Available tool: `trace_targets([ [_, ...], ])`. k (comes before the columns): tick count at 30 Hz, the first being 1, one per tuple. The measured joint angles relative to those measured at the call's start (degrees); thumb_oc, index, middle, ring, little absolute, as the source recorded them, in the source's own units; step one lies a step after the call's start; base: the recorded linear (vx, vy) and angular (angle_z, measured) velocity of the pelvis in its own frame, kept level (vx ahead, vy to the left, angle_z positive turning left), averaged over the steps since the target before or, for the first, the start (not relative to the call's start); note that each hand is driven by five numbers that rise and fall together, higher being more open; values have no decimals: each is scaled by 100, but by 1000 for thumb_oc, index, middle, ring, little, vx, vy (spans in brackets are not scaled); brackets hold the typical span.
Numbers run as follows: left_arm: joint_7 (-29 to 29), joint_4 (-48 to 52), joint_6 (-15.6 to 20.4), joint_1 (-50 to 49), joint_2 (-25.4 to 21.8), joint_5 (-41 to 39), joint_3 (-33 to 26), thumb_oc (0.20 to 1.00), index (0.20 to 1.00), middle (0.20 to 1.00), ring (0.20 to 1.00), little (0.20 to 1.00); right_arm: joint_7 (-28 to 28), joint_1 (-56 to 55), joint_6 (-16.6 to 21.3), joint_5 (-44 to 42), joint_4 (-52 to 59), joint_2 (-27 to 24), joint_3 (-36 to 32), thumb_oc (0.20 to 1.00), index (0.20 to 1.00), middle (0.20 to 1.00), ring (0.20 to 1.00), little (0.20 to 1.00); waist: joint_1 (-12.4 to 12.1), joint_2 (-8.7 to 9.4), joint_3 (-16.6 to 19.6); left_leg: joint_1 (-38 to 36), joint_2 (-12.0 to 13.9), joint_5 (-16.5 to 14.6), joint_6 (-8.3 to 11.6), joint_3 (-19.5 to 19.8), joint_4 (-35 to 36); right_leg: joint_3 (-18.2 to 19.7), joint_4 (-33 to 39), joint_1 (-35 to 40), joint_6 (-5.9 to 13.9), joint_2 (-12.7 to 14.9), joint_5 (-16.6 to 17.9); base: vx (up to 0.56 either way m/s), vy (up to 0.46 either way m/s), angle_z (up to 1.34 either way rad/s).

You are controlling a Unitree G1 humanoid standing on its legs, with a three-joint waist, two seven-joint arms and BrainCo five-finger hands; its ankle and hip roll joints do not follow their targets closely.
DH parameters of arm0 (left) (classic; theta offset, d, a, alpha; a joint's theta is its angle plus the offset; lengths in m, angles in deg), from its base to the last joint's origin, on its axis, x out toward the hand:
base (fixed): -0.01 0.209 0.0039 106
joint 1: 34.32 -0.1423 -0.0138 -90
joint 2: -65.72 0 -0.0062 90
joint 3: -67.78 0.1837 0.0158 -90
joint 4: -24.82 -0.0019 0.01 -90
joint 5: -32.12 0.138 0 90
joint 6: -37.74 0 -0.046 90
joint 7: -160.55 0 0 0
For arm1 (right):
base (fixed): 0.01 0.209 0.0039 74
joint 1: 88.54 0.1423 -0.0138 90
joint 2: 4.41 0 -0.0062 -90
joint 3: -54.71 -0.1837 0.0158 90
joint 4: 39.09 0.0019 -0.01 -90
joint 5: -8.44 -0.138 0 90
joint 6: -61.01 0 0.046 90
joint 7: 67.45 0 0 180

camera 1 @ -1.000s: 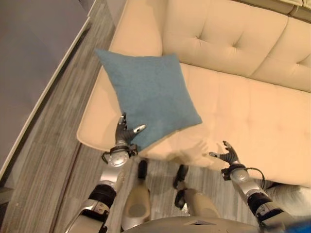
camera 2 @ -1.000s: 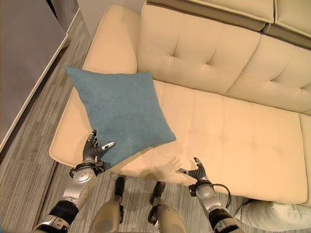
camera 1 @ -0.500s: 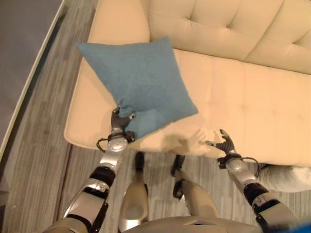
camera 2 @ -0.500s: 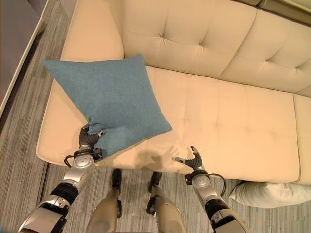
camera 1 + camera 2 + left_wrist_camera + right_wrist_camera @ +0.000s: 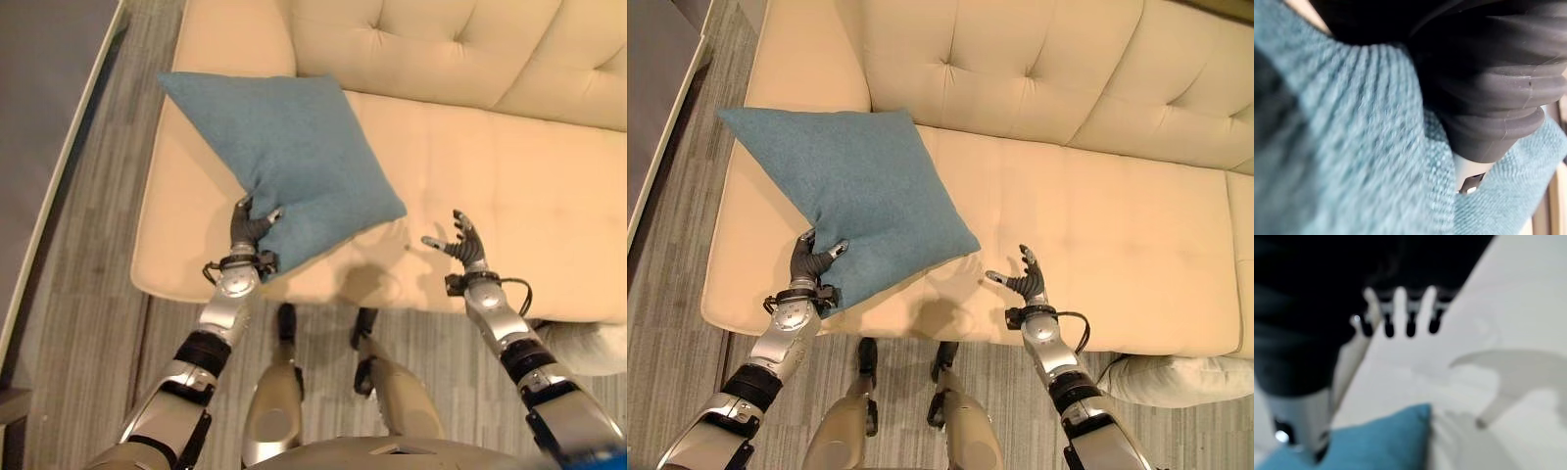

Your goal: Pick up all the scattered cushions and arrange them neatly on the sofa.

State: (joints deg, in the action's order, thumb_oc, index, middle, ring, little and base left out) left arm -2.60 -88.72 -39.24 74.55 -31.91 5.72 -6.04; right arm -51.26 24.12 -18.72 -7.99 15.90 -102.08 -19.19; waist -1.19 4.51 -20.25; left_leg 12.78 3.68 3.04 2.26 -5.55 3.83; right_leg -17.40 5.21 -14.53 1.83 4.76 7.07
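Pinching the near corner of the blue cushion in my left hand, I am closing thumb and fingers round the fabric there, and the cloth is bunching into small folds where I am gripping it. In my left wrist view the knitted weave is pressing right against the hand's cover. From that corner the cushion is spreading away from me across the end of the sofa seat beside the armrest, one far corner reaching toward the armrest, another pointing toward the middle of the seat.

I am judging it to be light and soft: it is sagging and creasing at my grip, so one corner alone is likely to let it swing and fold. Taking a second hold on the corner nearer the sofa's middle should be steadier for setting it upright against the tufted backrest.

My right hand is hovering with fingers spread and relaxed, grasping nothing, over the sofa seat's front edge, near that corner of the cushion but apart from it.

Off the sofa's front edge, on the floor past my right arm, a pale cushion is lying, waiting to be picked up.
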Motion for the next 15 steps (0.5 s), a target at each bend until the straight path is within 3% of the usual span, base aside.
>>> trace_targets([
  [11, -844, 59, 7, -466, -220, -236, -338, 200, 200, 200, 200, 200, -521, 298, 20, -679, 21, -249, -188, 1000, 1000, 1000, 1000, 1000, -305, -436, -263, 34, 5, 15, 17, 65, -13, -89, 0, 11, -8, 6, 5, -4, 4, 2],
  [15, -1049, 141, 8, -528, -275, -249, -399, 200, 200, 200, 200, 200, -622, 387, 18, -809, 17, -275, -196, 1000, 1000, 1000, 1000, 1000, -314, -499, -302, 71, 4, 34, 25, 145, -12, -154, 0, 11, -9, 8, 4, 5, 4, 9],
])
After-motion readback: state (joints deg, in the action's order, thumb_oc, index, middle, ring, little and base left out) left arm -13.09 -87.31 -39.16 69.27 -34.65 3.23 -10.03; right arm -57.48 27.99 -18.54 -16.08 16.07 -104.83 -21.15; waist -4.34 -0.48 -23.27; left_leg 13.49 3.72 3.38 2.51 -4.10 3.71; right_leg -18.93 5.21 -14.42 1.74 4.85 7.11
